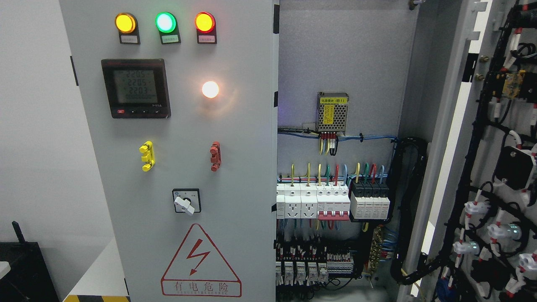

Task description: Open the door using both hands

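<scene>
Standing in front of the electrical cabinet, I could see neither of the robot's hands in the head view, so I could not tell whether the fingers were wide, narrow or closed on anything.

The right door [482,176] was swung wide open at the right of the picture, its inner face turned toward the camera and strung with black cable looms and the backs of indicator lamps. The left door [180,167] appeared shut, its face square to the camera, carrying three pilot lamps [165,22] in a row along the top, a digital meter [136,88] below them, a yellow handle [147,156], a red handle [215,156], a rotary switch [186,202] and a red warning triangle [200,262]. Between the two doors the cabinet interior [335,201] showed breakers, coloured wires and a small power supply [332,111].

Both doors were tall panels with their long axis vertical. The left door's free edge ran down the middle of the picture, and I judged its hinges to be along its left edge.

By my reckoning, the step left was that left door. To do it well, a hand would need to hook the free edge near mid-height, keeping clear of the switch and lamps, and pull in an arc about the left hinge line rather than straight back.
</scene>
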You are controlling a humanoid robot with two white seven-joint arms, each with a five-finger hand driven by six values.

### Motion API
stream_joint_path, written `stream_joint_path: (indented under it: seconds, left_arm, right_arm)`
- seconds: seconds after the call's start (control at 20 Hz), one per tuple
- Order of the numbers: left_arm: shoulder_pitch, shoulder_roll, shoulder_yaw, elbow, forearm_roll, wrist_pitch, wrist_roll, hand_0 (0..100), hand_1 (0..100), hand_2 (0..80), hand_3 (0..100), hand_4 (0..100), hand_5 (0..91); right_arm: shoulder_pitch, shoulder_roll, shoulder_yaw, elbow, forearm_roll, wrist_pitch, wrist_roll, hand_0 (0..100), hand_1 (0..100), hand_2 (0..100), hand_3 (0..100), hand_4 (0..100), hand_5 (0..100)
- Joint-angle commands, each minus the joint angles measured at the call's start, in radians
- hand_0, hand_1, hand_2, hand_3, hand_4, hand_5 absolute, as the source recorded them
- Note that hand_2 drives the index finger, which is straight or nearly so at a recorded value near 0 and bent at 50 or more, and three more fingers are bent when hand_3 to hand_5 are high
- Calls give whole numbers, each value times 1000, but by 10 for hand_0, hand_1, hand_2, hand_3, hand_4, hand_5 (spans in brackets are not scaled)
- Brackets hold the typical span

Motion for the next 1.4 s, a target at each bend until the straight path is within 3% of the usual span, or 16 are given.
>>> stream_joint_path:
  seconds: [0.0, 0.25, 0.4, 0.75, 1.35]
  left_arm:
    - [28, 0, -1, -13, 1, -5, 0, 120, 389, 0, 0, 0, 0]
    - [26, 0, -1, -13, 1, -5, 0, 120, 389, 0, 0, 0, 0]
    - [28, 0, -1, -13, 1, -5, 0, 120, 389, 0, 0, 0, 0]
    - [26, 0, -1, -13, 1, -5, 0, 120, 389, 0, 0, 0, 0]
    - [28, 0, -1, -13, 1, -5, 0, 120, 389, 0, 0, 0, 0]
  right_arm:
    - [-84, 32, -2, 38, -1, 36, 1, 120, 389, 0, 0, 0, 0]
    - [-144, 55, -55, 95, -1, 49, 1, 120, 389, 0, 0, 0, 0]
    - [-176, 58, -72, 110, -1, 93, 1, 120, 389, 0, 0, 0, 0]
    - [-237, 58, -72, 121, -3, 162, 1, 120, 389, 0, 0, 0, 0]
    - [-317, 58, -57, 161, -4, 164, 5, 120, 389, 0, 0, 0, 0]
